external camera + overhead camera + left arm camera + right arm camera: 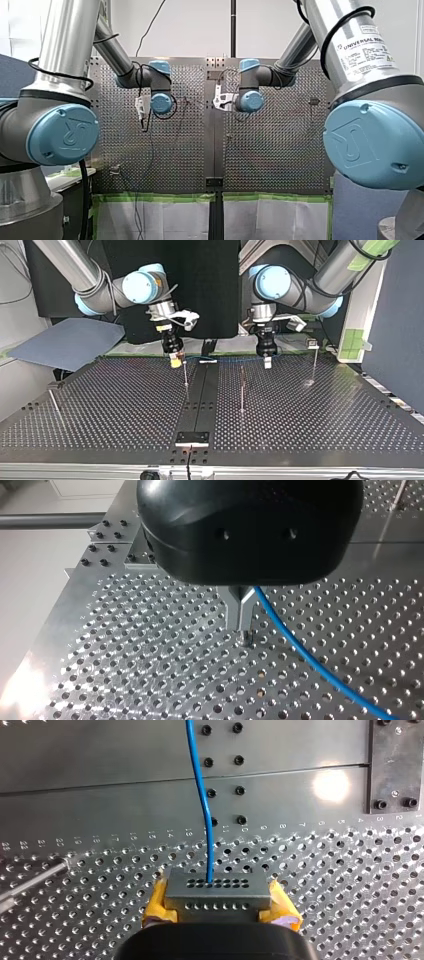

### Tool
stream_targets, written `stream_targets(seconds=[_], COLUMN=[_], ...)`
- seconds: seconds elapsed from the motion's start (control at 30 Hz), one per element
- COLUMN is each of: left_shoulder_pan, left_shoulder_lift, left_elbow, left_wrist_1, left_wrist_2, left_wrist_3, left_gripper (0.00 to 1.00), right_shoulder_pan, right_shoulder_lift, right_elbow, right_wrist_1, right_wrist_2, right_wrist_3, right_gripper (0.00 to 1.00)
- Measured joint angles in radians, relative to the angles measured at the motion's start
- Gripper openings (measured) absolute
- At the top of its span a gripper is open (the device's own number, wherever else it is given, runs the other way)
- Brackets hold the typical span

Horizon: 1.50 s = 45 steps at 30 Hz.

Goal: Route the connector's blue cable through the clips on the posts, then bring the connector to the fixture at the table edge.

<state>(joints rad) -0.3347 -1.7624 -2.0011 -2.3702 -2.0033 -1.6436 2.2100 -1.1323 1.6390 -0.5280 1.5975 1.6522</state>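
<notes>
Pinches connector (pixel 215 890) in right end effector (pixel 221 904), low over surface (pixel 350 885); presses left end effector (pixel 243 629) together just beside blue cable (pixel 300 652). Risks snagging posts (pixel 242 390), or yanking connector askew, if pulled taut

Front view: high behind, between my left arm (pixel 60 75) and my right arm (pixel 365 60), facing forward over the perforated table (pixel 280 150), far back. Top view: above the opposite edge, facing both arms, mid range; both share the table's dark centre strip (pixel 215 150). Left wrist view: close, along my left gripper (pixel 242 630) onto the table. Right wrist view: close over the connector (pixel 215 892) in my right gripper (pixel 218 902). Both wrist views share the blue cable (pixel 300 655).
</notes>
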Motion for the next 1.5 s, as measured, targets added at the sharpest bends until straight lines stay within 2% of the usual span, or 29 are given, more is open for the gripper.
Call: stream_targets(seconds=[0.53, 1.0, 1.5], left_shoulder_pan=[0.027, 0.042, 0.055], left_shoulder_lift=[-0.028, -0.029, -0.031], left_elbow=[0.017, 0.067, 0.075], left_wrist_1=[-0.014, -0.057, -0.062], left_wrist_2=[0.023, 0.049, 0.067], left_wrist_3=[0.028, 0.044, 0.045], left_gripper=[0.0, 0.0, 0.0], right_shoulder_pan=[-0.016, -0.034, -0.037], right_shoulder_lift=[0.0, 0.0, 0.0], right_elbow=[-0.008, -0.012, -0.016], right_wrist_1=[0.012, 0.013, 0.017], right_wrist_2=[0.0, -0.003, -0.003], right_wrist_3=[-0.005, -0.012, -0.02], right_gripper=[0.0, 0.0, 0.0])
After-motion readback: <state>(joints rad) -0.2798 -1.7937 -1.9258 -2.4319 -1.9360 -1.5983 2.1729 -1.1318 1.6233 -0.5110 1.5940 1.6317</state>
